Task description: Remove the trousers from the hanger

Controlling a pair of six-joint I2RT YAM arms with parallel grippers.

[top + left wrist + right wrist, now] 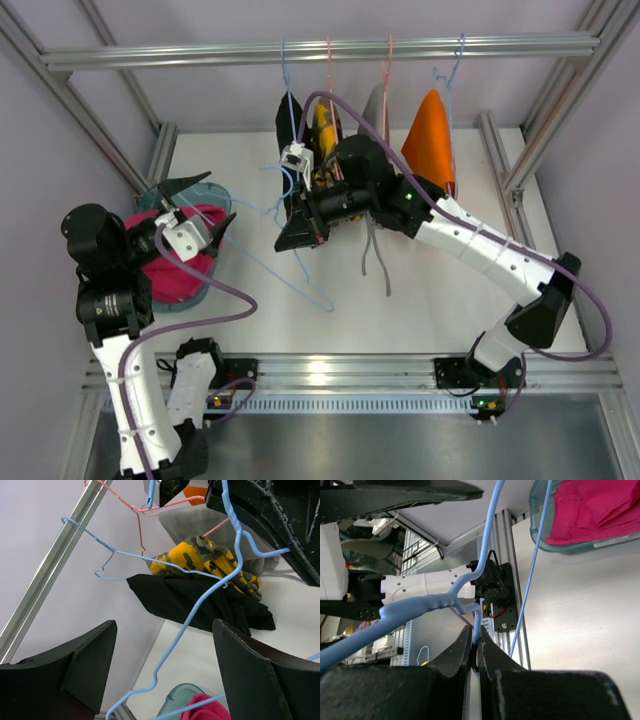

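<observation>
your left gripper (203, 207) hangs wide open and empty high above the magenta trousers (185, 270) lying in the teal basket (540, 520) on the desk (430, 290), your right gripper (477, 645) is pinched shut on a blue wire hanger (485, 545), and the black trousers (190, 605) hang further back beside a yellow camouflage garment (200, 557).

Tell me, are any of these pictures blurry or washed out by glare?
Top external view: even light, soft shadows, a bright glare patch on the silver metal front rail. Left wrist view: the black folded trousers are sharp, the black fingers in the foreground soft-edged. Right wrist view: the light blue wire hanger blurs close to the lens; the magenta-pink trousers look fairly clear.
</observation>
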